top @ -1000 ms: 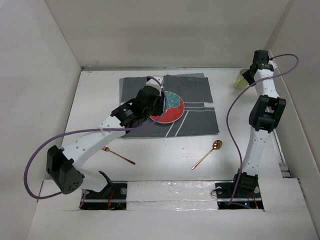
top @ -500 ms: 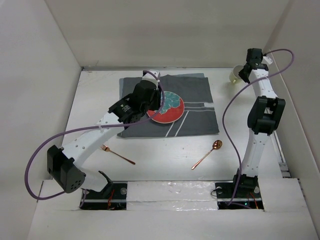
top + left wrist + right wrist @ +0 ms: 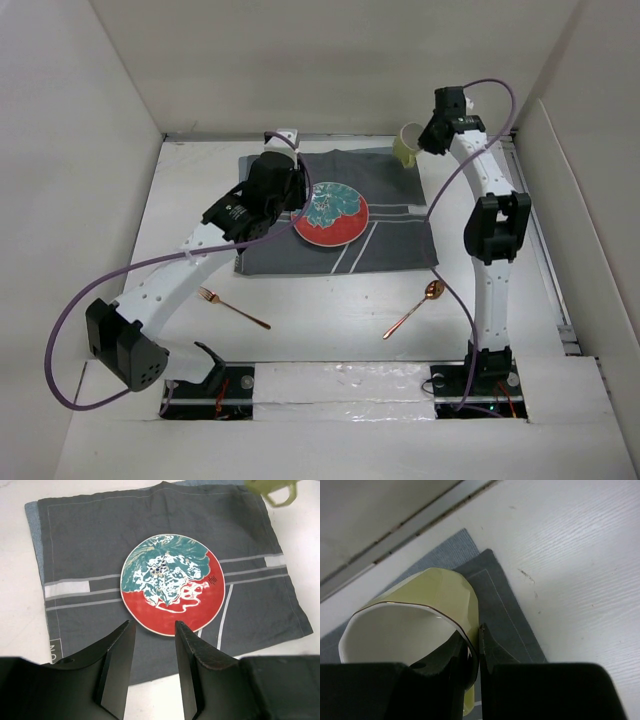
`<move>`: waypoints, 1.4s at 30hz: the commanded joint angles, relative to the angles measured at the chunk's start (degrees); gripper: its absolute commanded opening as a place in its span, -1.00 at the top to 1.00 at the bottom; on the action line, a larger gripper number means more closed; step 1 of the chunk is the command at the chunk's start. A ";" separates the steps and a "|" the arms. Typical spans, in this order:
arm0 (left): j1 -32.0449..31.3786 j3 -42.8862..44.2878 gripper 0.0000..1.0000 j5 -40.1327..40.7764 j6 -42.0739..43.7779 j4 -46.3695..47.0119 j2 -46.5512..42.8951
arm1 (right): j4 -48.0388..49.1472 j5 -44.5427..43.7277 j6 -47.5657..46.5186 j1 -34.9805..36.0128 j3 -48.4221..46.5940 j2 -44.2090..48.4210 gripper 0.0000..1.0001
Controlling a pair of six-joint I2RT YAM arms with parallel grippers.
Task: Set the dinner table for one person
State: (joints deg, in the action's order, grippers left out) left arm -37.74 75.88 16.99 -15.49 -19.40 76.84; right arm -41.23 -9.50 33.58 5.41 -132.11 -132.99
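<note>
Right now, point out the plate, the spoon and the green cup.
plate [image 3: 331, 214], top external view, middle of its patterned face
spoon [image 3: 411, 313], top external view, mid-handle
green cup [image 3: 405, 632], right wrist view, its white inside

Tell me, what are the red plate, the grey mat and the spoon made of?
The plate looks like glazed ceramic: smooth, with a painted red and teal pattern. The placemat looks like woven cloth: matte, with soft hemmed edges. The spoon seems to be metal with a coppery finish, though it is small in view.

Two white arms [image 3: 170, 282] with black joints and bases — purple cables [image 3: 48, 355]; matte black gripper fingers [image 3: 117, 670]
</note>
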 commanded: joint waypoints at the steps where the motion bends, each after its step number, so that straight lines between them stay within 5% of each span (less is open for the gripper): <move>1: 0.12 -1.08 0.31 0.85 -0.86 1.65 -2.75 | -1.12 1.76 -1.77 0.39 -4.29 -1.30 1.00; 13: 0.12 -1.87 0.31 0.06 -2.18 1.73 -2.75 | -3.76 1.32 -2.64 0.92 -2.45 -2.98 1.00; 25: 0.12 -1.70 0.31 -0.91 -2.44 1.47 -2.57 | -1.66 5.54 -2.29 0.92 -5.52 0.61 0.04; 31: 0.12 -0.99 0.31 -2.05 -1.92 1.20 -3.10 | 1.05 5.54 -2.21 0.92 -0.53 8.69 -0.02; 34: 0.12 -0.73 0.33 -3.28 -1.74 0.68 -3.97 | 5.61 4.32 -1.50 0.92 11.66 19.23 0.44; 35: 0.12 -0.82 0.39 -3.63 -1.74 0.50 -4.76 | 7.55 3.70 -1.42 0.92 16.32 22.74 0.84; 36: 0.12 -0.90 0.44 -4.33 -1.65 -0.02 -5.20 | 9.14 3.35 -0.89 0.92 25.76 30.00 0.99; 40: 0.12 -3.18 0.96 -5.92 -1.92 -1.34 -8.98 | 9.18 2.20 1.30 3.98 48.27 46.79 1.00; 42: 0.12 -5.55 1.00 -7.58 -2.44 -2.39 -11.79 | 5.22 2.64 3.84 6.00 56.14 52.89 1.00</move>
State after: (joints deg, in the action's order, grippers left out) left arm -37.76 72.29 11.99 -17.47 -20.62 69.91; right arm -34.15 -6.22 34.68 8.93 -82.78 -83.20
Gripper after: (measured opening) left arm 0.007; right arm 0.010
